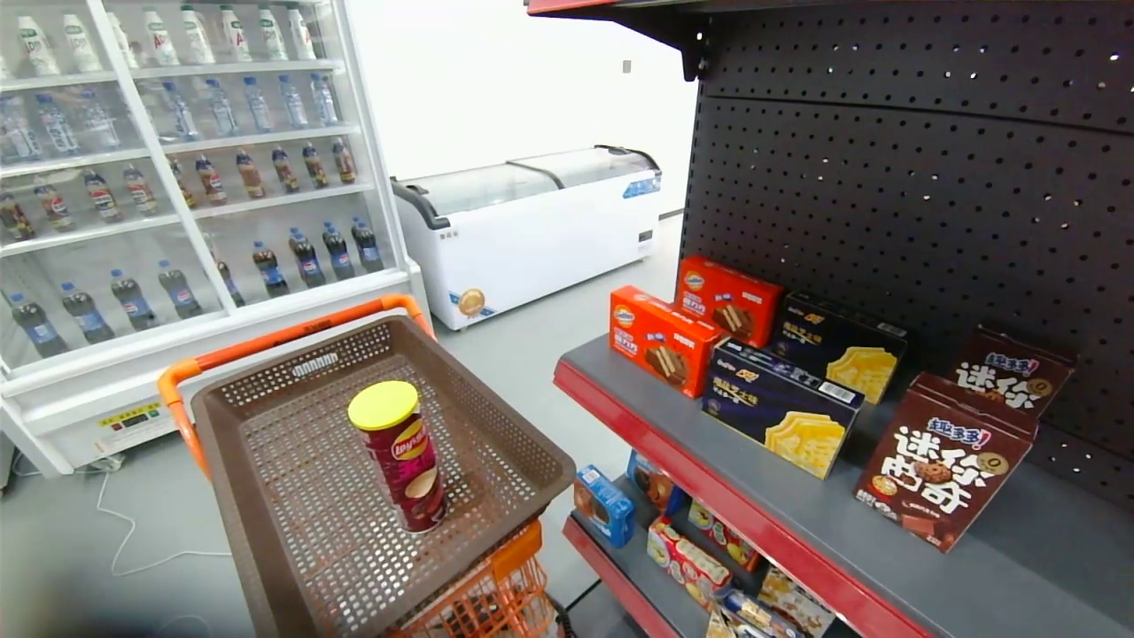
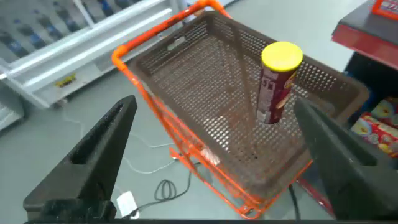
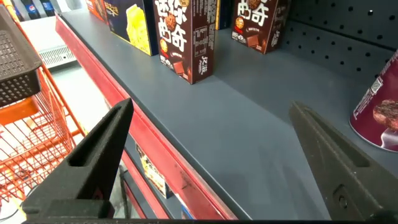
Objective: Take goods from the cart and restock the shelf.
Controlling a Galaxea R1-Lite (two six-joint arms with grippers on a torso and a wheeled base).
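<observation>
- In the head view, the orange cart (image 1: 266,341) is seen at eight o'clock, with a brown basket (image 1: 301,470) set on top of it.
- One chip can (image 1: 399,456) with a yellow lid is found upright near the middle of the basket; no other goods can be made out in the basket.
- The shelf (image 1: 1019,567) is seen from three to five o'clock, with orange boxes (image 1: 660,338), dark blue boxes (image 1: 784,408) and brown boxes (image 1: 943,461) lined up along it.
- In the right wrist view, a second can (image 3: 379,112) is seen already standing on the shelf board, well apart from the brown boxes, with bare board between them.
- The left tool (image 2: 213,107) is held wide above the cart, with nothing gripped; the chip can lies ahead of it and is not touched.
- The right tool (image 3: 210,107) is held wide over the bare part of the shelf, also with nothing in it.
- The task is judged to be well along: the boxes and one can are shelved, and the can in the basket is what is left to be lifted and placed.
- The open stretch of board beside the shelved can is judged a likely place for it.
</observation>
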